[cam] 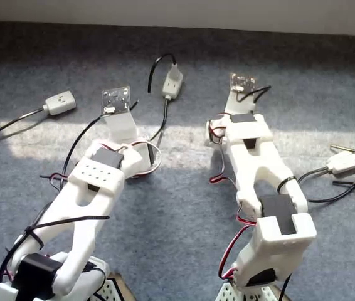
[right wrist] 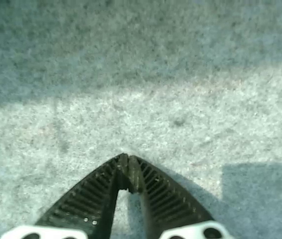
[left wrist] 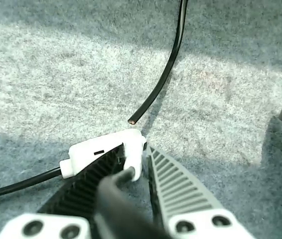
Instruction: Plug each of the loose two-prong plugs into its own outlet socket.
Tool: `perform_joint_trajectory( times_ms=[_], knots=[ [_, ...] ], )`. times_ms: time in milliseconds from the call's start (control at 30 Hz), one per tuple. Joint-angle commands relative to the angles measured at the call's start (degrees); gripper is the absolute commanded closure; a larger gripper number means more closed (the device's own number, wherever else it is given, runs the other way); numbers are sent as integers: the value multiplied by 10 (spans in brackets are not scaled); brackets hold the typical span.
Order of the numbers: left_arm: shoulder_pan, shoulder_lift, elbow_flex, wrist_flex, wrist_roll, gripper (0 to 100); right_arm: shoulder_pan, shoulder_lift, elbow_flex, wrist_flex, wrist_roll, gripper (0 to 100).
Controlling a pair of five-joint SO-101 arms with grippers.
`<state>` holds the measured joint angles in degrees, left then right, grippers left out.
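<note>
My left fingers (left wrist: 153, 159) are clenched on a white plug (left wrist: 103, 149), held low over the grey carpet (left wrist: 56, 74) with its cord (left wrist: 16, 185) running out to one side. I judge this grip near the nose lets me steer it toward a socket (cam: 60, 102). My right fingers (right wrist: 127, 169) are pressed together on nothing and hang over the carpet, out of the way I think.

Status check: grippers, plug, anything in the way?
Left gripper shut on white plug, cord trailing off. Right gripper shut, empty, over carpet. Loose black cable ends just ahead of the plug.
</note>
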<state>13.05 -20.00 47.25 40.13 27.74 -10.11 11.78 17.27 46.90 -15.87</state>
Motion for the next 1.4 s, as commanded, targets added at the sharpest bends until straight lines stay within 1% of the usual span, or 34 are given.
perform_joint_trajectory(
  times_ms=[0, 67, 200, 333, 433, 533, 633, 733, 867, 967, 1033, 1067, 1200, 1300, 1367],
  knots=[
    [5, -6, 16, -4, -6, 993, 8, -13, -4, -8, 4, 991],
    [-5, -6, 24, -4, -10, 993, 8, -13, -4, -8, 5, 991],
    [-44, -6, 35, -4, -58, 993, 8, -13, -5, -8, 5, 991],
    [-70, -6, 51, -6, -62, 993, 8, -13, -5, -8, 5, 991],
    [-73, -6, 71, -26, -63, 994, 8, -13, -5, -8, 5, 991],
    [-91, -6, 78, -37, -64, 994, 8, -13, -5, -8, 5, 991],
    [-110, -6, 80, -38, -100, 994, 8, -13, -5, -8, 5, 991],
    [-116, -5, 95, -40, -124, 994, 8, -13, -5, -8, 5, 991],
    [-116, -5, 109, -91, -151, 994, 8, -13, -5, -8, 5, 991],
    [-119, -6, 102, -110, -190, 991, 8, -13, -5, -8, 5, 991],
    [-120, -6, 87, -104, -222, 951, 8, -13, -5, -8, 5, 991],
    [-122, -6, 81, -94, -229, 912, 8, -13, -5, -8, 5, 991],
    [-152, -6, 58, -38, -200, 762, 8, -13, -5, -8, 5, 991],
    [-173, -6, 34, -11, -189, 707, 8, -13, -5, -8, 5, 991],
    [-184, -6, 26, -8, -188, 682, 8, -13, -5, -8, 5, 991]
  ],
)
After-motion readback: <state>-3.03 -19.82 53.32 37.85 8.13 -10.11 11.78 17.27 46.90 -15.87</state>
